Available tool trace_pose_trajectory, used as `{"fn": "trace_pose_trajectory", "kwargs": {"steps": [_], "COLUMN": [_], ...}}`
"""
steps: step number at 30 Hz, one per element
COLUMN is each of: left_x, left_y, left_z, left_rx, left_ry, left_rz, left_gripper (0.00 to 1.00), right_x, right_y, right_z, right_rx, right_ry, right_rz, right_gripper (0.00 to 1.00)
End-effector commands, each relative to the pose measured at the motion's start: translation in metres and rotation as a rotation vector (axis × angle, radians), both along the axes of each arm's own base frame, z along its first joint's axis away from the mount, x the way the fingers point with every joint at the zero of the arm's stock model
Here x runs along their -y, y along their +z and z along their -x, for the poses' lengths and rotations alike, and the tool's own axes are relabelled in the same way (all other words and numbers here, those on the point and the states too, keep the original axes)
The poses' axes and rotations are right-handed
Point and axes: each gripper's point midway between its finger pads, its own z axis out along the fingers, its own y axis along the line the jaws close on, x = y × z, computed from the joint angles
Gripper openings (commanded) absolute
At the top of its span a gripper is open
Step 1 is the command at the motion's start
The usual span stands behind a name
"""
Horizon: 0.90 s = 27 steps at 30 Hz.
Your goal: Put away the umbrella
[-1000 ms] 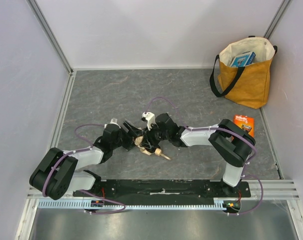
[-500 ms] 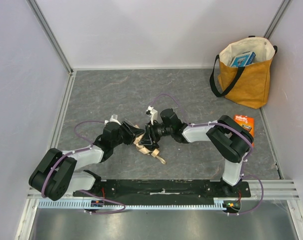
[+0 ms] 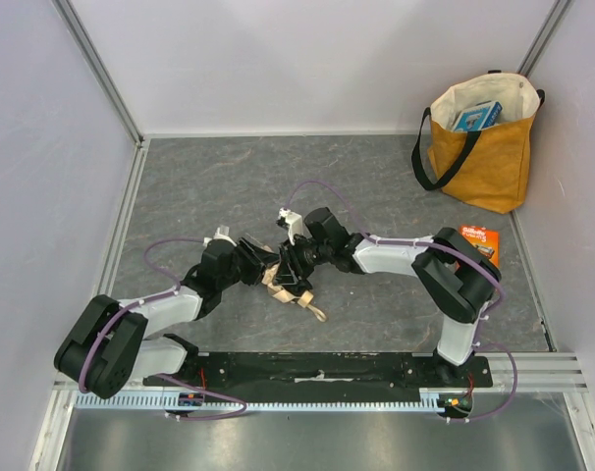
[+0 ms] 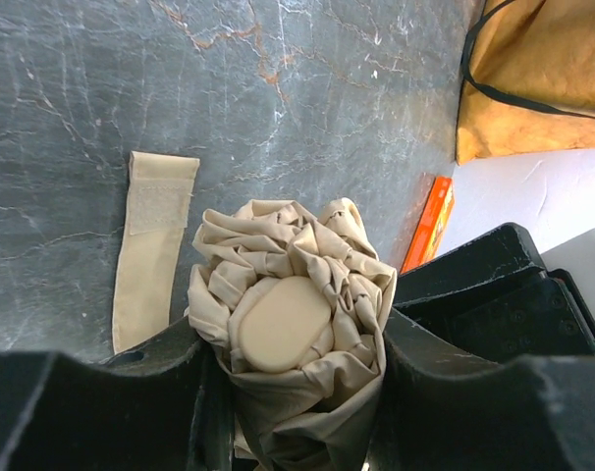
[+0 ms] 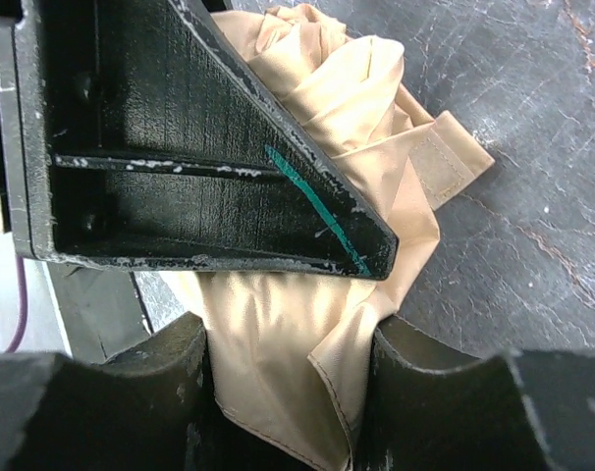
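Note:
The umbrella (image 3: 281, 285) is a bunched roll of pale beige fabric low on the grey floor in the top view, its handle end (image 3: 317, 314) pointing toward the near edge. My left gripper (image 3: 266, 267) is shut on it; the left wrist view shows the folded canopy and its flat end cap (image 4: 281, 324) squeezed between both fingers, with the strap (image 4: 155, 245) lying loose on the floor. My right gripper (image 3: 290, 267) is around the same fabric (image 5: 307, 324) from the other side, with a left finger (image 5: 209, 157) crossing just in front.
A mustard-yellow tote bag (image 3: 479, 157) with black straps stands open at the back right with a blue box inside. An orange packet (image 3: 479, 243) lies on the floor in front of it. White walls enclose the floor.
Both grippers rose slightly with the umbrella; the right wrist rotated, and the handle end swung closer to the near edge.

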Motion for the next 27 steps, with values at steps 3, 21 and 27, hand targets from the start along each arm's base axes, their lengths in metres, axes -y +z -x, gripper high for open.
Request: {"fn": "trace_pose_trajectory", "kwargs": {"steps": [3,21,27], "left_x": [0.005,0.032,0.028], "left_y": [0.008,0.051,0.050], "left_z": [-0.001,0.016,0.014], "left_rx": [-0.032,-0.279,-0.255], "left_ry": [0.013,-0.004,0.012], "left_rz": [0.042,0.349,0.313], "left_gripper": [0.02,0.02,0.02], "right_x": [-0.002,0.030,0.023], "right_y": [0.052,0.005,0.005], "right_z": [-0.028,-0.042,-0.032], "right_rx": [0.192,0.896,0.857], "right_ry": [-0.095,-0.165,-0.134], "right_rz": [-0.003,0.746,0.652], "right_gripper": [0.54,0.25,0.38]}}
